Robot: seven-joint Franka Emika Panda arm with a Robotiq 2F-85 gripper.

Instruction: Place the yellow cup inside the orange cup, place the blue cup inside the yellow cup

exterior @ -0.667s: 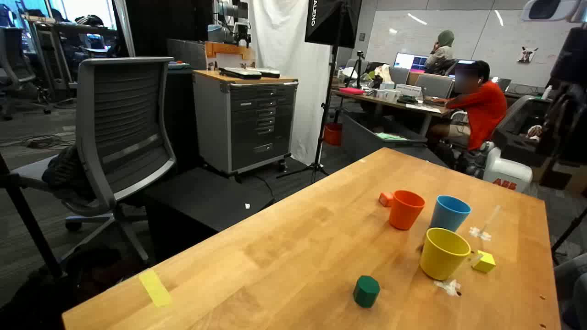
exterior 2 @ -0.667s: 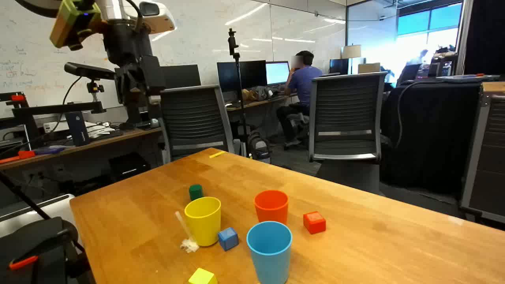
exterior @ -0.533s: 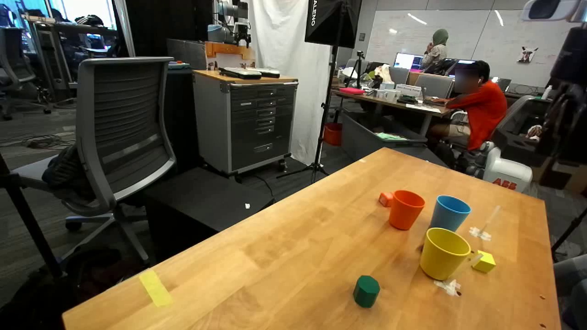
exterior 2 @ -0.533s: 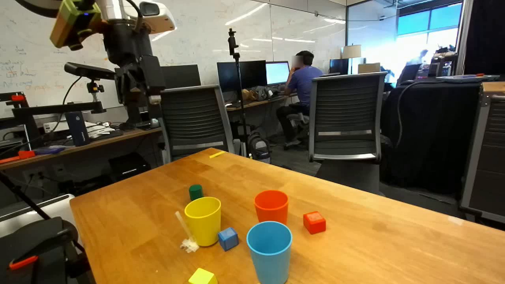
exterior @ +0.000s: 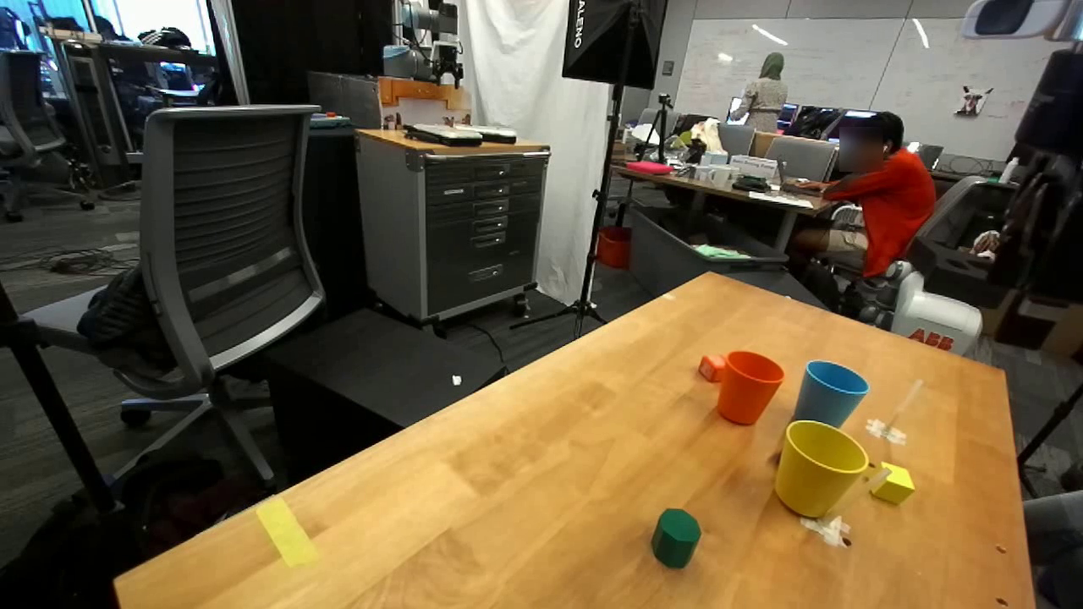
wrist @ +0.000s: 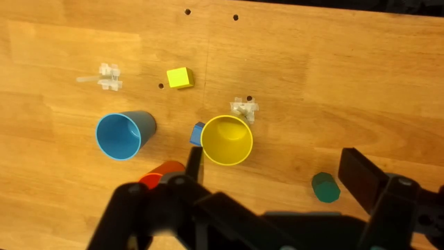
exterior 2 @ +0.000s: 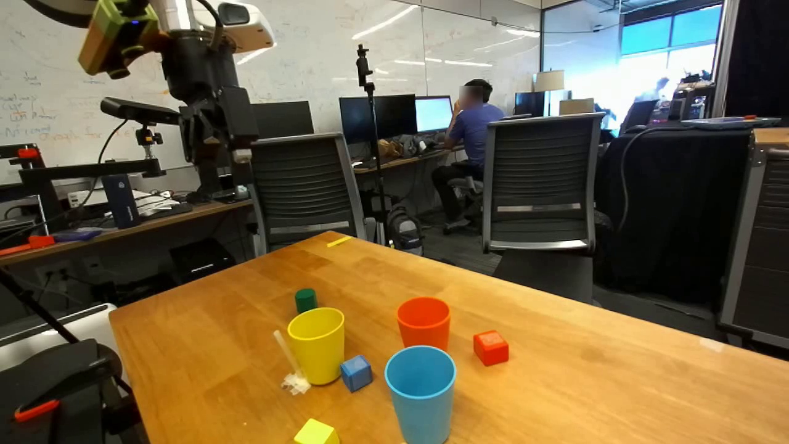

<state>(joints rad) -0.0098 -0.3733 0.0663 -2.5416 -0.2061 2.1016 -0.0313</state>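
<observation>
Long light-brown wooden table: foreground of both exterior views. Black two-fingered robot gripper: hangs in the air, well above the wood; fingers spread wide apart in the wrist view.

Round bright yellow plastic cup: upright on the table, mouth up. Round orange-red plastic cup: also upright on the table, apart from the yellow cup, partly covered by the gripper in the wrist view. Round light blue plastic cup: upright too; it overlaps the orange cup in an exterior view, but wood shows between them in the wrist view.

Dark green many-sided block: apart from all three cups, the yellow cup nearest. Bright yellow rectangular block: near the yellow cup and the blue cup. Red cube: near the orange cup. Small blue cube: between the yellow cup and the blue cup, just beside the yellow one; touching or not, cannot tell.

Flat strip of yellow tape: by the table's edge, well apart from the cups. White tape patch: near the yellow cup's foot, a thin translucent rod slanting up from it. Second white tape patch: near the blue cup.
</observation>
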